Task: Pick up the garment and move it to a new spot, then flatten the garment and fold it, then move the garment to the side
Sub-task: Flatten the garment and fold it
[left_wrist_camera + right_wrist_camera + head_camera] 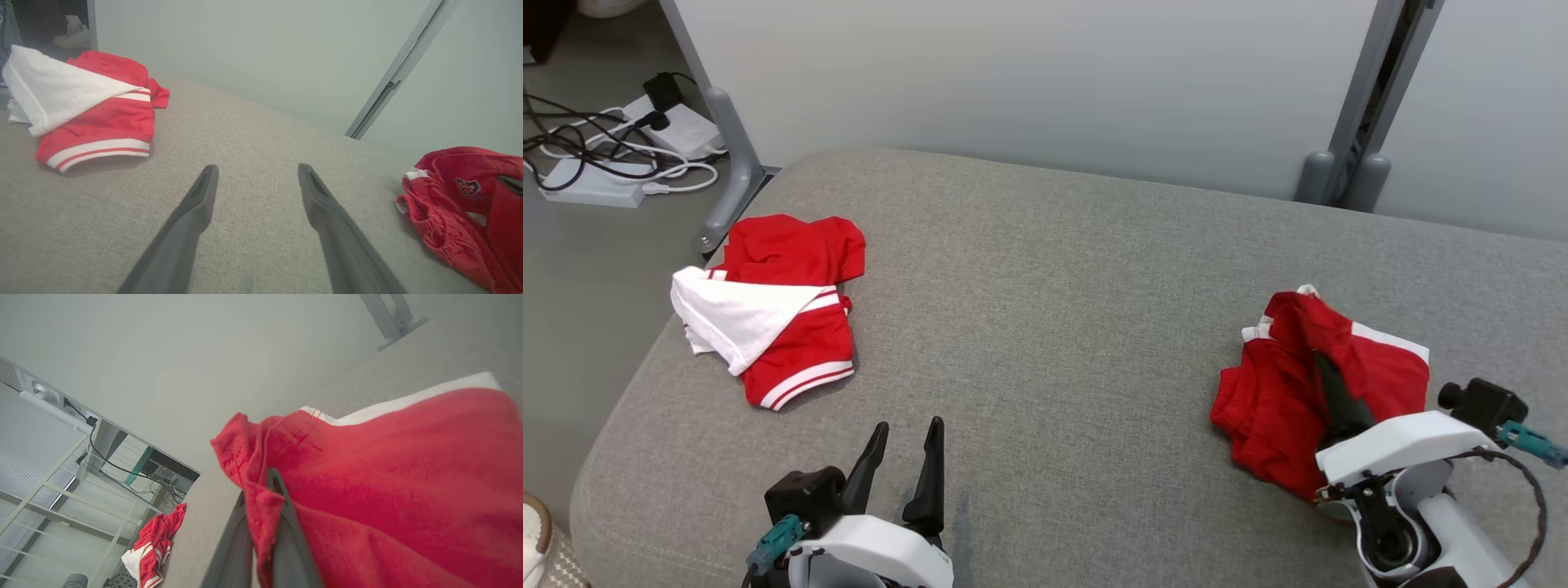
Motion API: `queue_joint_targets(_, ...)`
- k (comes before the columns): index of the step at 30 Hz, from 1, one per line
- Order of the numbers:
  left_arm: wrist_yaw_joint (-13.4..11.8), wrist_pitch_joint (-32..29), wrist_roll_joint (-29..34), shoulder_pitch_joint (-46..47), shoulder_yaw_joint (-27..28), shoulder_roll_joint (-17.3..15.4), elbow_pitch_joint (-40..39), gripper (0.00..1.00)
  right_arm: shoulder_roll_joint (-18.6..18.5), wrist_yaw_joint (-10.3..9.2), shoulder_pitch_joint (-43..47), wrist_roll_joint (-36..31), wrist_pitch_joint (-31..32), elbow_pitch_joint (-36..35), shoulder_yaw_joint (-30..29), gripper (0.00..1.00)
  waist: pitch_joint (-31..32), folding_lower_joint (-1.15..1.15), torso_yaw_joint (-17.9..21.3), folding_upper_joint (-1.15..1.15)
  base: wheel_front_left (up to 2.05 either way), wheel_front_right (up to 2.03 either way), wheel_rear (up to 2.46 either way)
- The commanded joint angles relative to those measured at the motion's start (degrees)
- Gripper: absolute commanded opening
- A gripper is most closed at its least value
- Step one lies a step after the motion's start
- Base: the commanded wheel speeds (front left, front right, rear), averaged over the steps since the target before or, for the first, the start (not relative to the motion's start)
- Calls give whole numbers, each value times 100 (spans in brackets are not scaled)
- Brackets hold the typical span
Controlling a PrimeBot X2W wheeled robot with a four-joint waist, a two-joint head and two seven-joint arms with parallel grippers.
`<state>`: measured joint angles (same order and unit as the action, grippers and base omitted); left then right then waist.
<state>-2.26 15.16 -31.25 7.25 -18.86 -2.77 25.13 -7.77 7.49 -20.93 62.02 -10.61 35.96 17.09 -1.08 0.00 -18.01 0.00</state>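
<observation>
The garment [1266, 408], red shorts with white trim, lies bunched at the right of the grey cushion [1054, 286]. My right gripper [1321, 363] is shut on a raised fold of it; in the right wrist view the red cloth [388, 457] is pinched between the two fingers [261, 486] and drapes over them. My left gripper [908, 426] hovers open near the cushion's front edge, nothing between its fingers [257, 167], with the garment [449, 204] off to its right.
A second red and white garment [792, 327] lies crumpled at the cushion's far left corner [94, 118]. Power strips and cables [621, 147] are on the floor beyond it. Grey posts [731, 155] [1347, 171] stand against the back wall. A shoe [533, 531] is at lower left.
</observation>
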Motion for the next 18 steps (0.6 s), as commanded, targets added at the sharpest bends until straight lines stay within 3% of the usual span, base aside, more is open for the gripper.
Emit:
queue_joint_targets(1,-9,8,-2,22,8,-24,0,100,-22,0,-52,-57,2,59,46,0,-8,0,-22,0,0,0,0)
queue_joint_targets(13,-27,8,-72,17,-36,-24,-24,100,130,-1,-241,-229,24,668,746,0,-77,0,-101,0,0,0,0)
queue_joint_targets(14,-28,8,-86,22,-41,-24,-22,100,116,-1,-265,-284,-14,732,794,38,-79,0,-104,0,0,0,0)
queue_joint_targets(15,-39,8,-104,9,-44,-24,-3,100,193,-1,-327,-289,-69,995,962,100,-67,0,-104,0,0,0,0)
queue_joint_targets(18,-42,8,-111,3,-44,-24,7,100,165,-1,-299,-310,-93,856,1174,100,-49,0,-97,0,0,0,0)
